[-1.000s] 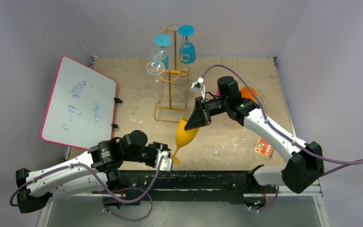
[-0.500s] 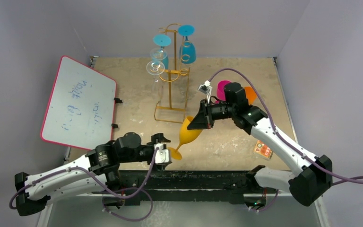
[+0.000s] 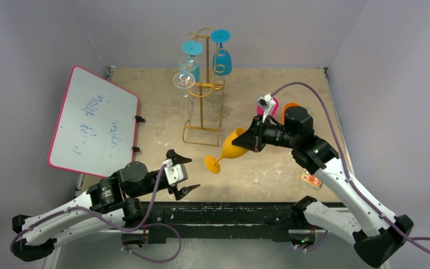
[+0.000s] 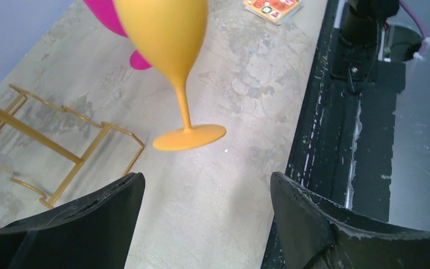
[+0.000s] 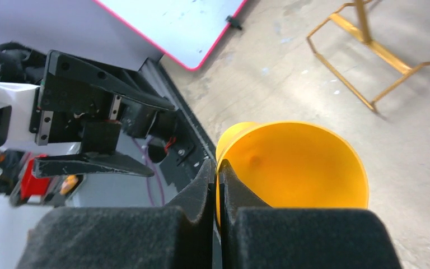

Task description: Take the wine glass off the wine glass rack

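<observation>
A yellow wine glass [image 3: 234, 145] hangs tilted above the table, clear of the gold wire wine glass rack [image 3: 203, 89]. My right gripper [image 3: 251, 141] is shut on its rim; the right wrist view shows the fingers [image 5: 217, 168] pinching the wall of the bowl [image 5: 297, 162]. The glass's foot [image 3: 211, 164] points toward the left arm. My left gripper [image 3: 185, 175] stands open and apart from that foot. In the left wrist view its jaws [image 4: 206, 179] are wide with nothing between them, and the foot [image 4: 189, 137] floats ahead of them.
Two blue glasses [image 3: 222, 56] and two clear ones [image 3: 184, 83] hang upside down on the rack. A pink-edged whiteboard [image 3: 92, 120] lies at the left. A pink cup [image 3: 271, 105], an orange cup [image 3: 290, 106] and an orange card [image 3: 312, 179] sit at the right.
My left gripper opened, let go of the glass's foot and rose a little. The right arm carried the glass rightward and tipped it closer to level.
</observation>
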